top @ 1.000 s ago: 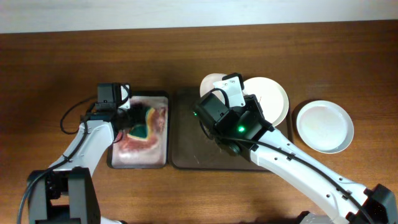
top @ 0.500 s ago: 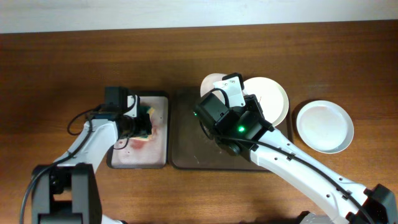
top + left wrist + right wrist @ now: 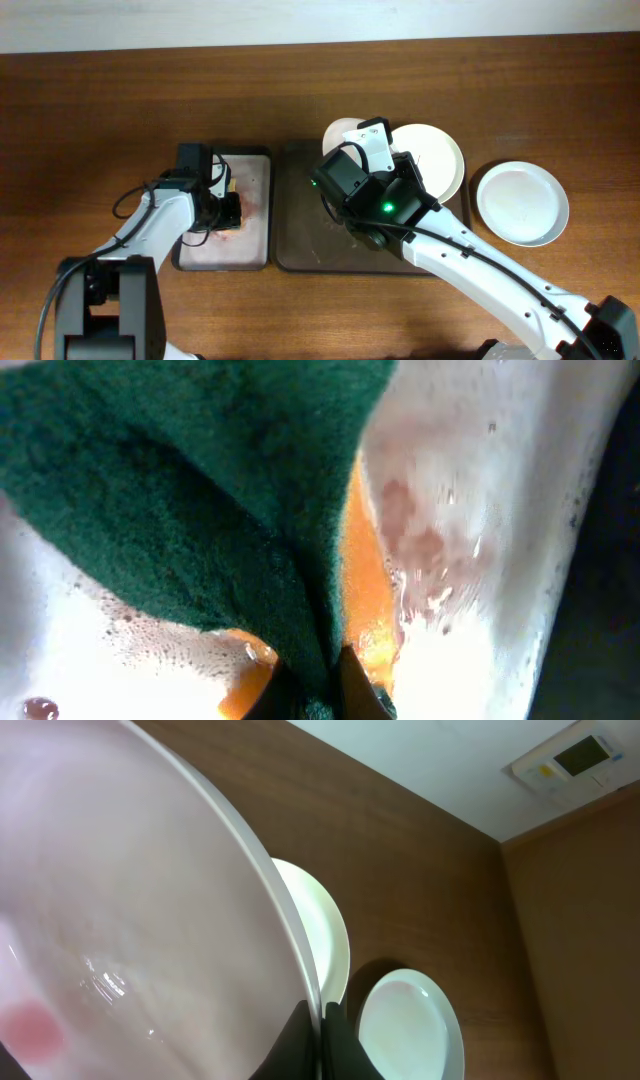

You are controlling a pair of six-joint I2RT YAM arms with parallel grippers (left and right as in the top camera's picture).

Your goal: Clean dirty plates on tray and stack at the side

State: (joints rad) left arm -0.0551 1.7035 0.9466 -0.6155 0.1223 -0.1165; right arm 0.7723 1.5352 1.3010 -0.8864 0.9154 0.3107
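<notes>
My left gripper is shut on a sponge, green scouring side over orange foam, down in the soapy pink water of the wash basin. From overhead the left gripper covers the sponge. My right gripper is shut on the rim of a dirty white plate with a pink smear. It holds that plate tilted over the dark brown tray, and only the plate's edge shows past the arm. A second plate lies behind the right wrist.
A clean white plate sits alone on the wooden table at the right, also seen in the right wrist view. The right arm crosses the table's front right. A cable loops left of the basin.
My left gripper has moved back and slightly right over the basin, come down on the sponge and shut on it. The right arm and its plate have not moved.
</notes>
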